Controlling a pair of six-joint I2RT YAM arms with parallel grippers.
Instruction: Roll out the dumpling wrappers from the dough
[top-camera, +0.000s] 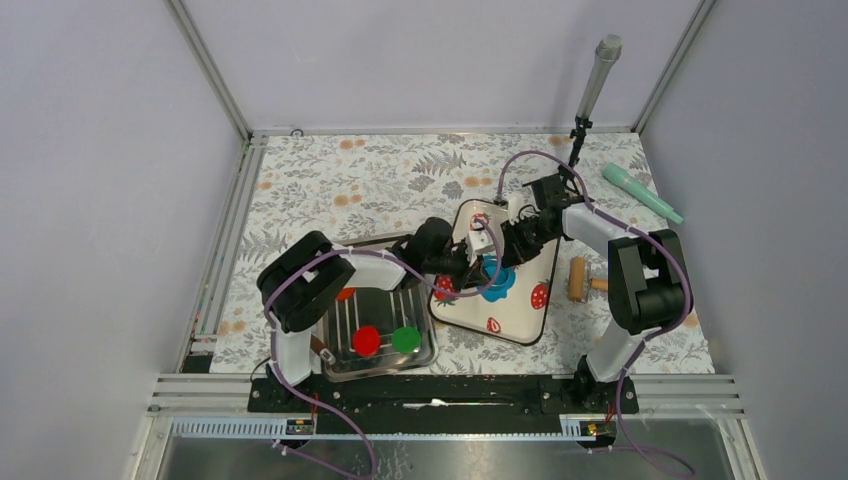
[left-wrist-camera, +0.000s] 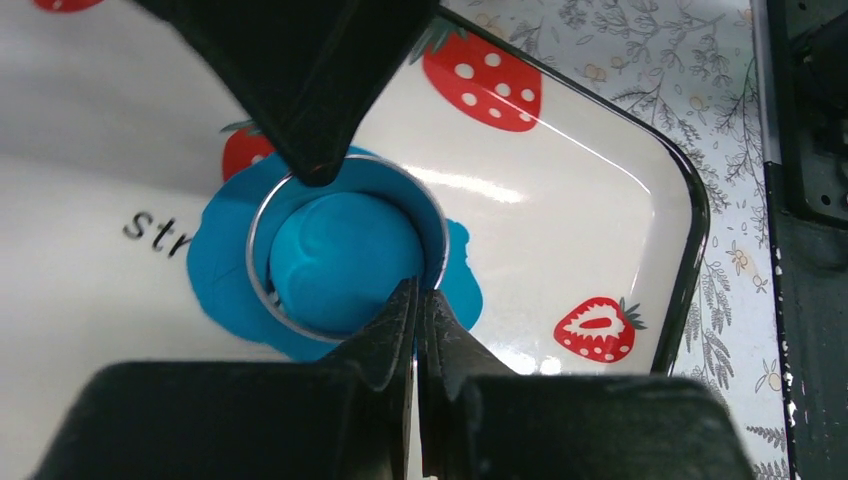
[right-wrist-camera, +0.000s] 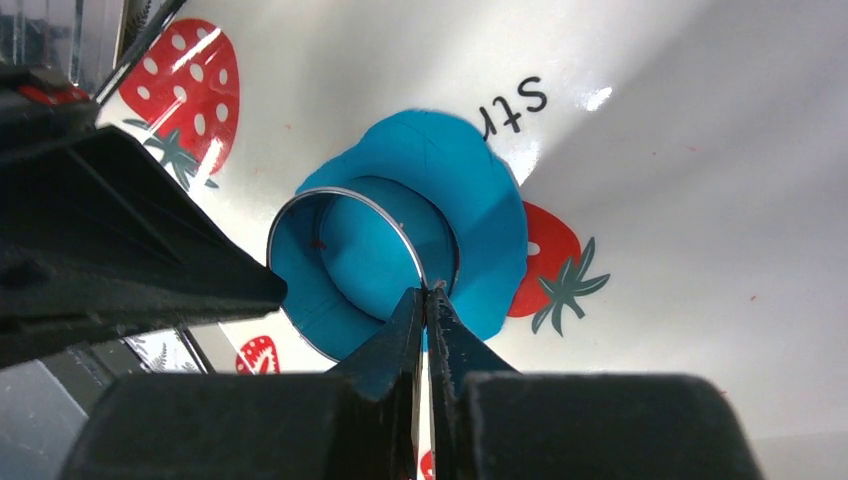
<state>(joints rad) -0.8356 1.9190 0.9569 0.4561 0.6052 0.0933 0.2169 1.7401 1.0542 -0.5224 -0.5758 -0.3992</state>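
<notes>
Top view
- Strawberry tray (top-camera: 520, 310): white, in the middle of the table, just right of the metal tray (top-camera: 430, 352).
- Dough (top-camera: 503, 283): flat blue patch on the strawberry tray, partly hidden under both arms.
- Left gripper (top-camera: 478, 268): comes from the left over the dough; the fingers are too small to judge here.
- Right gripper (top-camera: 503, 258): comes from the right and meets the left one above the dough.
- Metal tray: holds a red disc (top-camera: 366, 340) and a green disc (top-camera: 405, 339) side by side.
- Rolling pin (top-camera: 577, 278): lies on the table right of the strawberry tray, apart from both arms.

Left wrist view
- Ring (left-wrist-camera: 262, 215): metal, stands on the dough (left-wrist-camera: 335, 260); a round blue piece is inside it and a ragged blue border outside.
- Left gripper (left-wrist-camera: 415, 295): fingers clenched on the near wall of the ring, with only a thin slit between them.
- Right gripper (left-wrist-camera: 315, 172): its black tip touches the far rim.

Right wrist view
- Ring (right-wrist-camera: 345, 195): tilted in this view, sits on the dough (right-wrist-camera: 480, 210) beside a printed strawberry.
- Right gripper (right-wrist-camera: 425, 298): fingers pressed together, grasping the ring wall.
- Left gripper (right-wrist-camera: 270, 290): its dark tip is at the opposite side of the ring.
</notes>
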